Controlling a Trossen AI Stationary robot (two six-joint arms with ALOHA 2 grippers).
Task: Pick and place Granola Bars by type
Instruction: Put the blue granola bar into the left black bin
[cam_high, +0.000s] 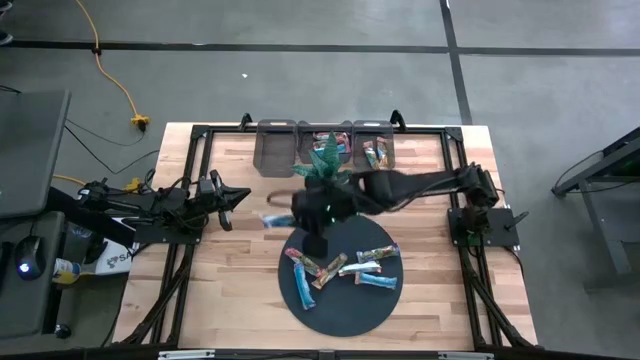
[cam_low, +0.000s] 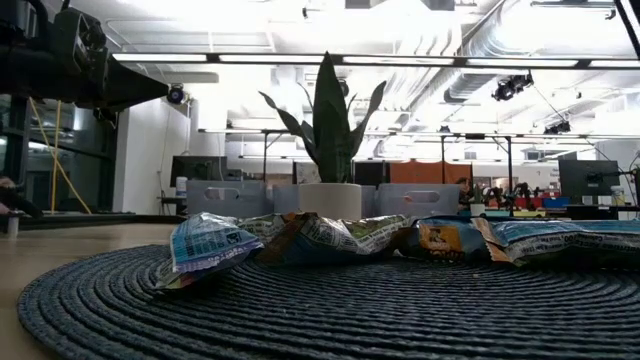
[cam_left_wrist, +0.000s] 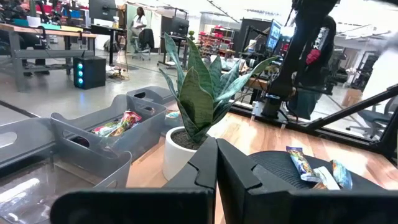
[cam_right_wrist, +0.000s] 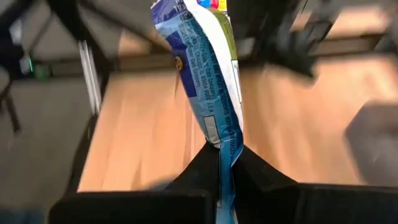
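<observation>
Several granola bars (cam_high: 345, 268) in blue, brown and white wrappers lie flat on a round dark woven mat (cam_high: 340, 305); the low view shows them (cam_low: 340, 240) in a row on the mat. My right gripper (cam_right_wrist: 221, 163) reaches over the table's middle, at the mat's far edge. It is shut on a blue-and-white bar (cam_high: 275, 220). My left gripper (cam_left_wrist: 216, 163) is shut and empty, near the table's left edge (cam_high: 235, 195). More bars (cam_high: 375, 152) lie in grey bins (cam_high: 300, 145) at the far edge. My right gripper pinches the blue-and-white bar by one end of its wrapper (cam_right_wrist: 225, 146) between the two fingers. The fingers lie along the bar, which sticks out ahead of them toward the table's left side. The bar (cam_right_wrist: 205, 68) is lifted clear of the wooden table.
A white pot with a green spiky plant (cam_high: 325, 160) stands between the bins and the mat, close under my right arm (cam_high: 400, 185). A black frame (cam_high: 200, 135) runs round the table. Bare wood (cam_high: 230, 270) lies left of the mat.
</observation>
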